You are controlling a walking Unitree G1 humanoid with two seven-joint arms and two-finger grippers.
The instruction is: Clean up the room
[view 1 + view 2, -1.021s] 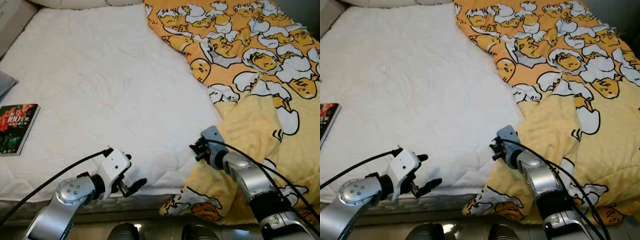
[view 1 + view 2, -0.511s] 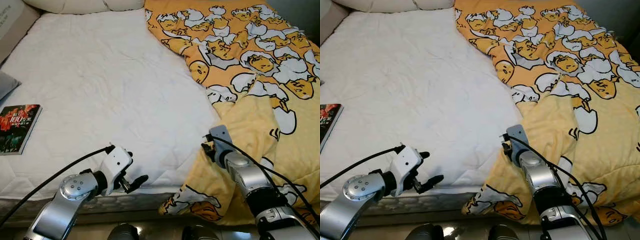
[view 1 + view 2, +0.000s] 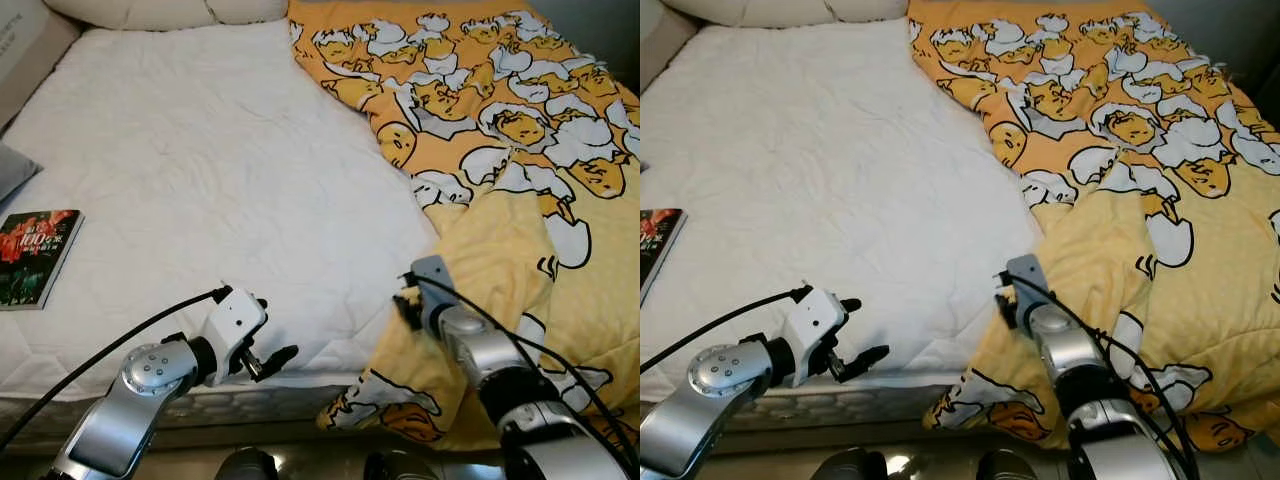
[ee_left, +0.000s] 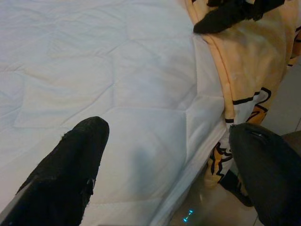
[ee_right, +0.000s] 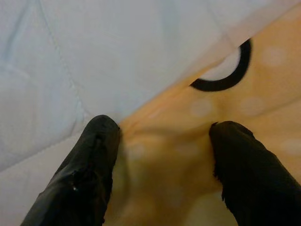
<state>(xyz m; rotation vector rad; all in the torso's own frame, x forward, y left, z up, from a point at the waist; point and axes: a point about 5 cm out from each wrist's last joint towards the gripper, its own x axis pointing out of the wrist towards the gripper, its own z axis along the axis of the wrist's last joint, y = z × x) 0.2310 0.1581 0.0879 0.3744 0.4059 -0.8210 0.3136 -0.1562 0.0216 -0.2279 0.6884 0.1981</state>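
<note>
A yellow blanket (image 3: 520,160) printed with cartoon eggs is lying over the right side of the bed (image 3: 200,170), its near end spilling over the foot of the mattress and hanging toward the floor. The rest of the bed is showing a bare white quilted cover, and the blanket's edge is running diagonally from the head of the bed down to the near corner.

The right gripper (image 5: 160,141) is sitting at that near edge of the blanket, where the yellow cloth meets the white cover. In the right wrist view its two black fingers (image 5: 94,165) are standing apart with the yellow fabric lying loose below and between them — both appear to be touching the cloth, but they are not closed tight on it. From the head camera the gripper's black fingers show to the left of the wrist, low against the blanket's border.

The left gripper (image 3: 262,352) is hovering at the foot edge of the mattress, left of the blanket and apart from it. Its fingers (image 4: 70,165) are spread wide with nothing between them — just the white cover below, and the hanging yellow corner off to one side.

A book (image 3: 35,257) with a dark red cover is lying flat on the left side of the bed, well away from both arms.
</note>
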